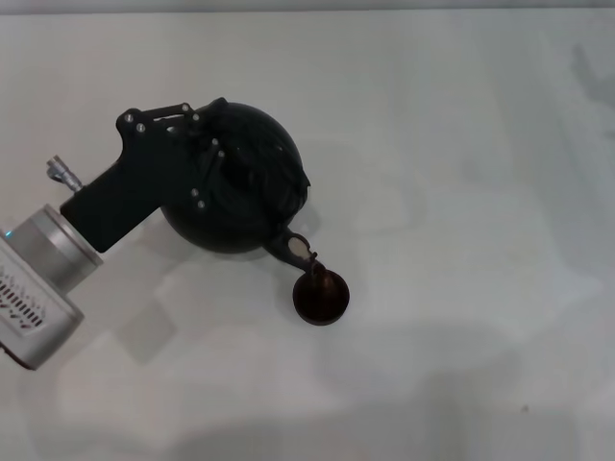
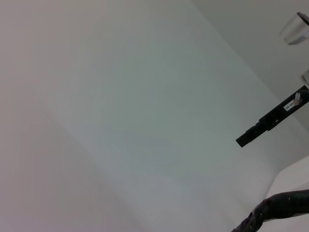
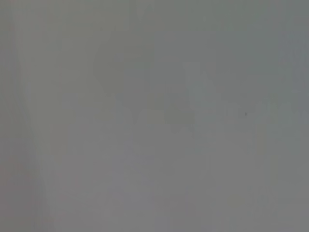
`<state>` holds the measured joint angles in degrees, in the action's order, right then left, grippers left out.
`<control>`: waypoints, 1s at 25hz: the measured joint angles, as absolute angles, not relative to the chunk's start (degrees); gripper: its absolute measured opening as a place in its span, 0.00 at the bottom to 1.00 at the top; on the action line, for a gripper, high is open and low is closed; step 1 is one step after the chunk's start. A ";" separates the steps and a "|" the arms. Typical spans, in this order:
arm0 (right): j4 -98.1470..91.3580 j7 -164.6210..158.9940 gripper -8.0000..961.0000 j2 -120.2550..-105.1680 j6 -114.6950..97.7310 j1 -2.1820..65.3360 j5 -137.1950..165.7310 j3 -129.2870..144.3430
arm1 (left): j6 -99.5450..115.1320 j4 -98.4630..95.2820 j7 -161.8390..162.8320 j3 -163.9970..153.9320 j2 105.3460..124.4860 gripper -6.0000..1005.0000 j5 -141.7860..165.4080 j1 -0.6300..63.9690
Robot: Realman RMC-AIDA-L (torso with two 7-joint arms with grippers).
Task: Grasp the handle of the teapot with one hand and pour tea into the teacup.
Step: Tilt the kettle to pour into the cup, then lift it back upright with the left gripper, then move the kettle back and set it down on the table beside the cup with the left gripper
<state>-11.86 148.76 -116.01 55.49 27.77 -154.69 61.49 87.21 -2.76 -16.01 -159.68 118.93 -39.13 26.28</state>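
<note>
Left gripper (image 1: pixel 207 163) clamped on handle (image 1: pixel 231 158) above teapot (image 1: pixel 252 197), pot tilted with spout just over teacup (image 1: pixel 322 296) on white table (image 1: pixel 461 192); right gripper out of head view.

What we cannot make out

In the head view the left gripper (image 1: pixel 207 158) lies over the top of the teapot (image 1: pixel 245 206), so we cannot see the handle, the lid, or how the fingers stand. The left arm (image 1: pixel 38 279) is cut off at the picture's left edge. The spout (image 1: pixel 298 250) overlaps the rim of the teacup (image 1: pixel 322 296), and we cannot tell whether they touch. The right gripper appears only at the edge of the left wrist view.
</note>
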 joint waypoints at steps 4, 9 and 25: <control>-11.86 148.76 0.86 -116.01 55.53 27.77 -154.49 61.52 | 87.13 -3.36 -14.12 -159.29 118.92 0.13 -39.51 25.84; -11.86 148.78 0.86 -116.01 55.55 27.77 -154.43 61.52 | 87.08 -3.43 -10.79 -159.16 118.92 0.13 -39.82 25.34; -11.31 148.80 0.86 -116.09 55.62 27.77 -154.42 61.61 | 86.56 -11.13 -5.16 -159.07 119.33 0.14 -56.54 16.67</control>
